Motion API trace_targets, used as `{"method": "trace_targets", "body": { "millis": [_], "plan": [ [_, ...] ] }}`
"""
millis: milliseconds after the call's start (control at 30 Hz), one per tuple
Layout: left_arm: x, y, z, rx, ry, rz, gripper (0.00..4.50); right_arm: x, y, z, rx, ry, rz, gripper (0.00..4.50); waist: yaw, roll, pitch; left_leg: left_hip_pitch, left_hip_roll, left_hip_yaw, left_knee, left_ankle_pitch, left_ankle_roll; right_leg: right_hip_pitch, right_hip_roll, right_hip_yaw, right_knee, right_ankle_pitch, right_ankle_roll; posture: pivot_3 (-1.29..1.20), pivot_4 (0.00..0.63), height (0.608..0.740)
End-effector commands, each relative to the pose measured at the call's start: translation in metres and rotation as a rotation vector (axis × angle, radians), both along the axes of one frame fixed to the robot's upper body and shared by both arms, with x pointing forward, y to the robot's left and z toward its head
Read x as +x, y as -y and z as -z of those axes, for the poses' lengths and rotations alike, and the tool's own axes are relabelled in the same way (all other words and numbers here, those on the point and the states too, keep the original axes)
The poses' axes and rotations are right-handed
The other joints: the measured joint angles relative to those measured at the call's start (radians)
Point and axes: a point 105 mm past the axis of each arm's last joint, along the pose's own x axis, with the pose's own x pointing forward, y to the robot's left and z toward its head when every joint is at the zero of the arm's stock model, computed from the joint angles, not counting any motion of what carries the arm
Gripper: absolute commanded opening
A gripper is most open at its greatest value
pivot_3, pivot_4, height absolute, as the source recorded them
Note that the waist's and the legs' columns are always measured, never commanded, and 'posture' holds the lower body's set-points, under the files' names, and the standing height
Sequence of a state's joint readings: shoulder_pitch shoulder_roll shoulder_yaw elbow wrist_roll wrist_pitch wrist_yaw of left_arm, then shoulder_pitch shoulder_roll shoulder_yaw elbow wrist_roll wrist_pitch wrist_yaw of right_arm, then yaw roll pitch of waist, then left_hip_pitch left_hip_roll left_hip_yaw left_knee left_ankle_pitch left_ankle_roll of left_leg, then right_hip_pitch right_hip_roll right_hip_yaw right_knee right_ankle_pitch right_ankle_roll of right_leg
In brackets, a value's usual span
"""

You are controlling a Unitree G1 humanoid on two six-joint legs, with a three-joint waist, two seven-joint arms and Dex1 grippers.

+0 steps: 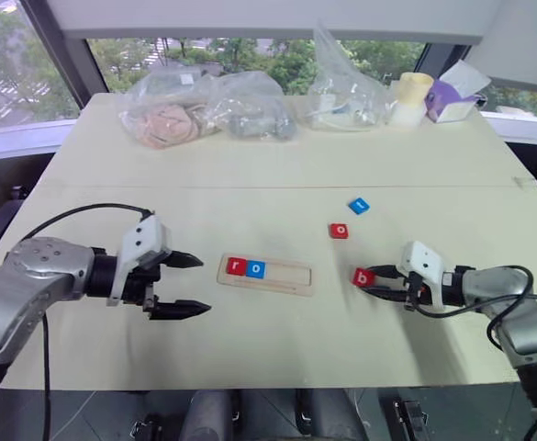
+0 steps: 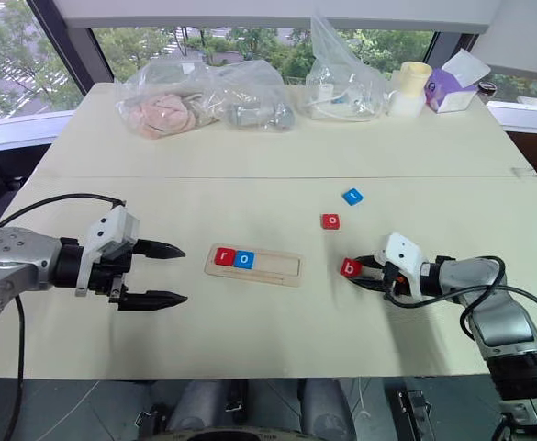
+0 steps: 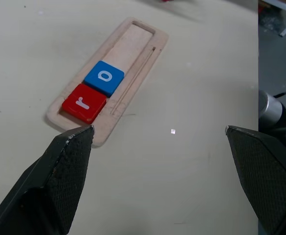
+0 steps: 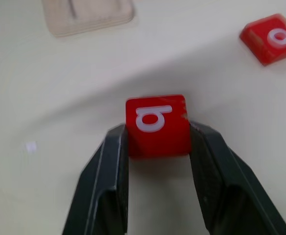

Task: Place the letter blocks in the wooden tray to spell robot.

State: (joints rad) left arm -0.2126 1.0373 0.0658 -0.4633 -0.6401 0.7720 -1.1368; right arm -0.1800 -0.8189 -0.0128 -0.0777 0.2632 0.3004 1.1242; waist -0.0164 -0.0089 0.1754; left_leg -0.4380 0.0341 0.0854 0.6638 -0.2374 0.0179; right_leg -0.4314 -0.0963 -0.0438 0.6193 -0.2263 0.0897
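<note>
Right wrist view: the right gripper (image 4: pixel 157 142) is clamped on the red b block (image 4: pixel 157 125), one finger on each side. Bare table (image 1: pixel 277 340) lies all around it. The wooden tray (image 1: pixel 266 274), holding a red r block (image 1: pixel 236 266) and a blue o block (image 1: pixel 255 269), sits at its nine o'clock. The left gripper (image 1: pixel 182 284), jaws wide apart, hangs at the tray's nine o'clock. A red o block (image 1: pixel 339 231) and a blue block (image 1: pixel 358 205) lie at the b block's twelve o'clock.

On your counter (image 1: pixel 277 340), the wooden tray (image 1: pixel 282 277) lies centre, with the r block (image 1: pixel 236 266) and o block (image 1: pixel 256 269) in its left end. Right of it lies the b block (image 1: pixel 363 277); behind that lie another o block (image 1: pixel 339 231) and, farther back, the t block (image 1: pixel 359 206).
</note>
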Motion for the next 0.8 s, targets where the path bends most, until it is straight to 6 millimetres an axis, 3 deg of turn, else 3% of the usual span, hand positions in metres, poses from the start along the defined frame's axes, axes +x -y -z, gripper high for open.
{"method": "trace_targets", "body": {
  "millis": [33, 133, 300, 533, 800],
  "plan": [
    [0.003, -0.003, -0.007, 0.017, 0.043, 0.007, 4.5, 0.001, -0.035, -0.037, 0.047, 0.06, -0.098, 1.15, 0.0, 0.0, 0.0, 0.0, 0.0, 0.0, 0.0, 0.0, 0.0, 0.0, 0.0, 0.0, 0.0, 0.0, 0.0, 0.0, 0.15, 0.739],
    [0.005, -0.004, -0.006, 0.024, 0.044, 0.005, 4.5, 0.008, -0.067, -0.043, 0.055, 0.063, -0.165, 1.15, 0.004, 0.0, 0.0, 0.0, 0.0, -0.001, 0.0, 0.0, 0.0, -0.001, 0.0, -0.001, 0.001, 0.0, 0.0, 0.0, 0.15, 0.739],
    [0.005, -0.007, -0.001, 0.045, 0.047, -0.003, 4.5, 0.019, -0.1, -0.028, 0.01, 0.045, -0.239, 1.15, 0.007, 0.0, 0.0, -0.003, -0.001, -0.001, 0.0, 0.0, 0.0, -0.003, -0.001, -0.001, 0.0, 0.0, 0.0, 0.0, 0.15, 0.739],
    [-0.001, -0.007, 0.005, 0.035, 0.039, -0.038, 4.5, 0.028, -0.119, -0.01, -0.011, 0.025, -0.249, 1.15, 0.003, 0.0, 0.0, -0.005, -0.002, 0.001, 0.001, 0.0, 0.0, -0.003, -0.001, 0.0, 0.0, 0.0, 0.0, 0.0, 0.15, 0.739],
    [-0.003, -0.006, 0.006, 0.029, 0.042, -0.056, 4.5, 0.025, -0.13, -0.008, -0.011, 0.033, -0.278, 1.15, 0.004, 0.0, 0.0, -0.004, -0.001, 0.0, 0.001, 0.001, 0.0, -0.003, 0.0, -0.001, 0.002, 0.0, 0.0, 0.0, 0.15, 0.739]
  ]
}}
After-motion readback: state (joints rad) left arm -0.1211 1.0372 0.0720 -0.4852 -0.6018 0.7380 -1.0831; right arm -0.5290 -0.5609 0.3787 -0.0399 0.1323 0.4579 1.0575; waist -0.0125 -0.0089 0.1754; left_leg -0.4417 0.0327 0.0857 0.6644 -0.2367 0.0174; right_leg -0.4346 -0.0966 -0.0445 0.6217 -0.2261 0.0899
